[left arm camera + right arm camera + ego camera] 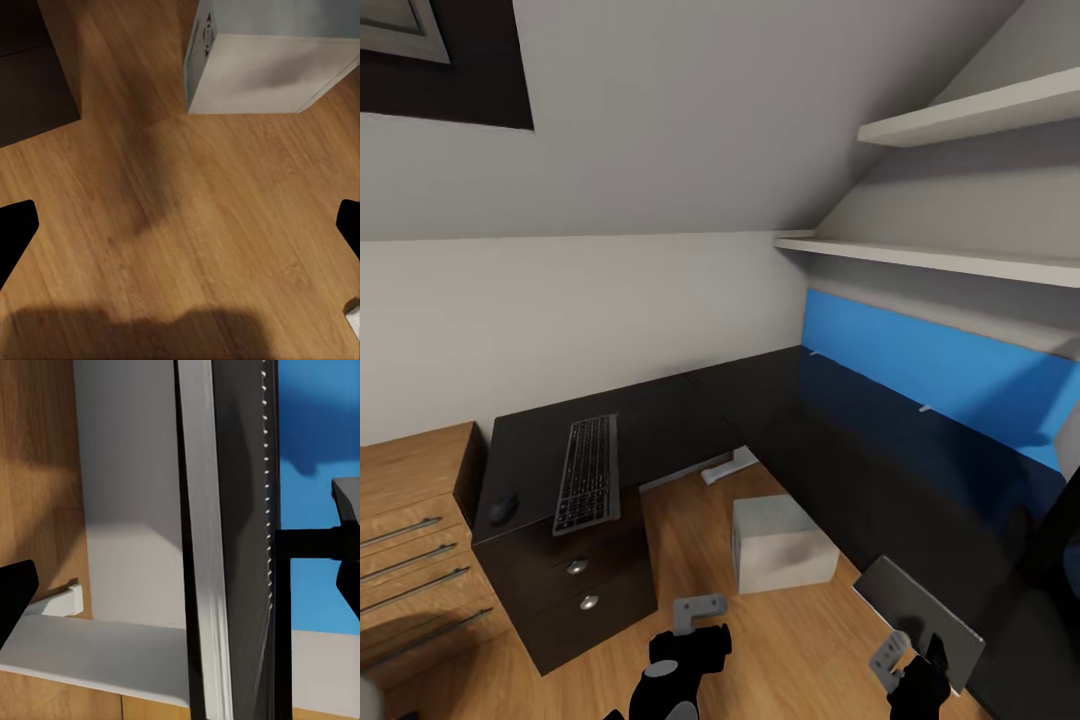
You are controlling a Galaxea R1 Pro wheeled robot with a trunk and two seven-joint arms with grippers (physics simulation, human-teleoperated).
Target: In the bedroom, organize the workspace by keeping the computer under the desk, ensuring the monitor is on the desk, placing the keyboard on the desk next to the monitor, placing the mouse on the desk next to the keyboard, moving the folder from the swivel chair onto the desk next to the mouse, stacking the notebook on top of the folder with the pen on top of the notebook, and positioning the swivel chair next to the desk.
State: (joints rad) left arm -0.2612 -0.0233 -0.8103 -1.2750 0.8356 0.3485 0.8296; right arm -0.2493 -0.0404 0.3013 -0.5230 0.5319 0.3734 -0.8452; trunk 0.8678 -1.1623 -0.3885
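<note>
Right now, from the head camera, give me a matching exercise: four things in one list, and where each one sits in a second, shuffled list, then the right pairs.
Things:
1. keyboard
2. computer
3. mouse
4. monitor

Places:
A. on the wood floor, in the inner corner of the L-shaped desk
B. beside the right gripper, at the desk's near edge
C. lying along the left wing of the desk top
D. on the desk top, at the keyboard's left

Pairs: 1-C, 2-A, 3-D, 4-B
</note>
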